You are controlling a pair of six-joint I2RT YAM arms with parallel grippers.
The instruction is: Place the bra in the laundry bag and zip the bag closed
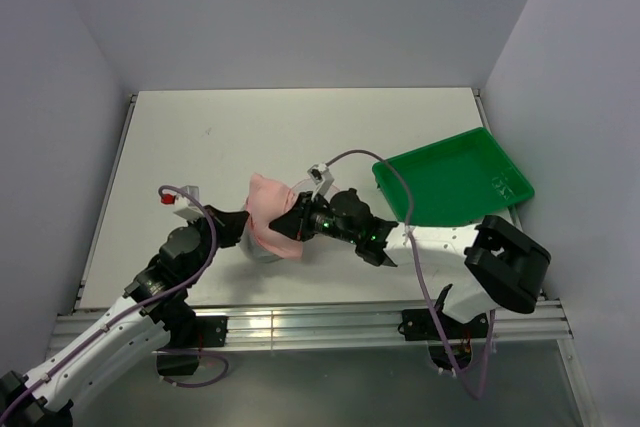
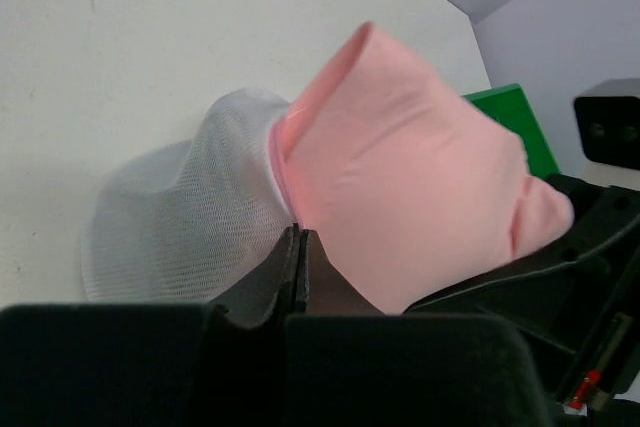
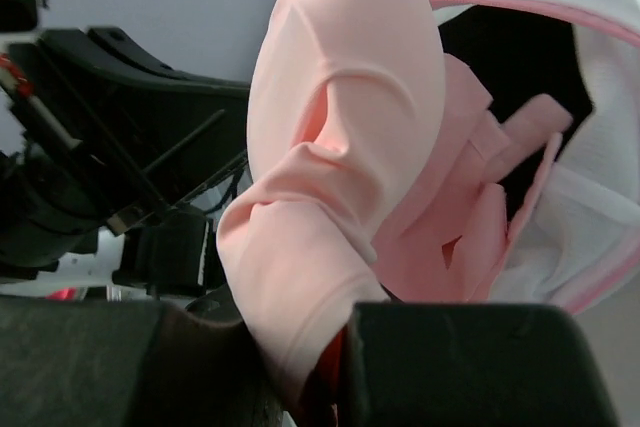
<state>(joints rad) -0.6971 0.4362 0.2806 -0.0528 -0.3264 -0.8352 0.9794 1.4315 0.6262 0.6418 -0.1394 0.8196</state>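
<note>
Our right gripper clamps the soft pale pink fabric bra, partly inside the round white mesh laundry bag, whose pink rim our left gripper pinches tight. We judge we're mid-stuffing; next, the bulging cup needs pushing in.

There was one pale pink bra, one white mesh laundry bag, one green tray and one desk. Two robot arms were counted, one left arm and one right arm. There were two pincers as well, one left pincer and one right pincer
</note>
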